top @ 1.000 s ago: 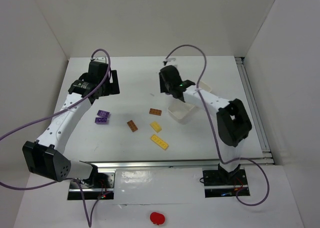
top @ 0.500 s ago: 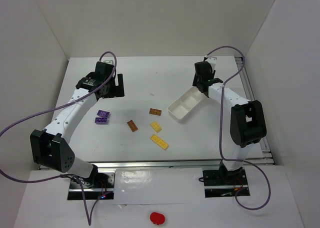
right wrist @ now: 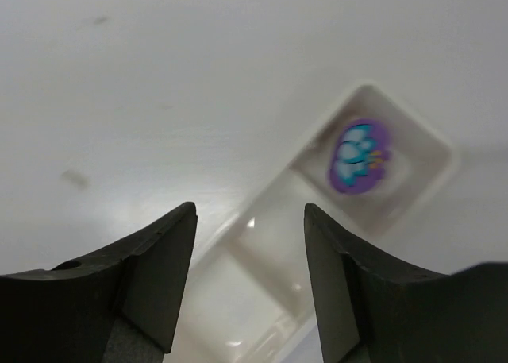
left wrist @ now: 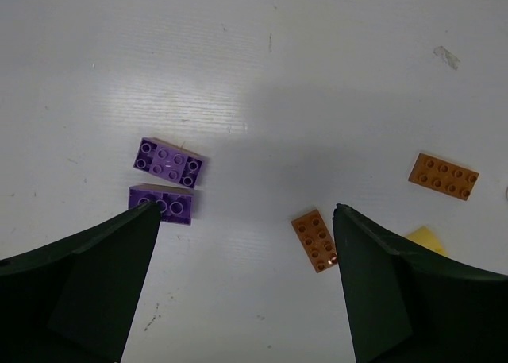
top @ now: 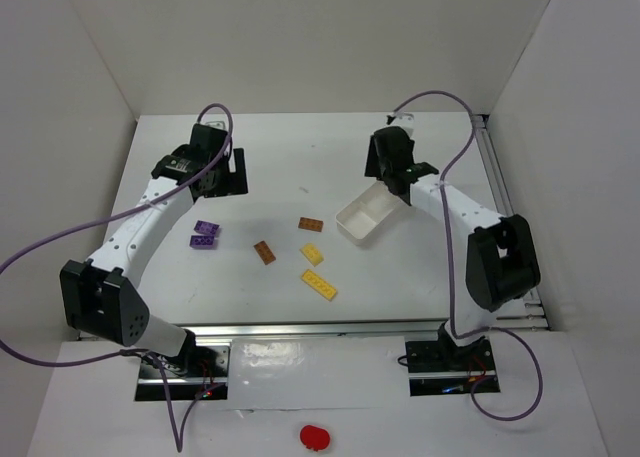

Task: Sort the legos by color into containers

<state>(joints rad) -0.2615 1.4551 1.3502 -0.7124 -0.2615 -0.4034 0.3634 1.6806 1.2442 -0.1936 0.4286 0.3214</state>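
Note:
Two purple legos [top: 205,234] lie side by side left of centre; they also show in the left wrist view [left wrist: 167,163]. Two brown-orange legos [top: 310,224] [top: 264,252] and two yellow legos [top: 313,253] [top: 318,284] lie mid-table. A white container [top: 360,220] with divided compartments sits right of centre. My left gripper [top: 222,177] [left wrist: 245,210] is open and empty, above and behind the purple legos. My right gripper [top: 392,177] [right wrist: 250,208] is open and empty over the container's [right wrist: 270,220] far end. No lego shows in its compartments.
A purple and blue toy piece is on the floor of one compartment. A brown-orange lego [left wrist: 316,240] lies beside my left gripper's right finger in the wrist view. White walls enclose the table on three sides. Metal rails [top: 510,217] run along the right edge.
My right gripper swung from left of the container to the back right, then came partway back to the container's far end. The container lies where it was. The left gripper shifted slightly right early on.

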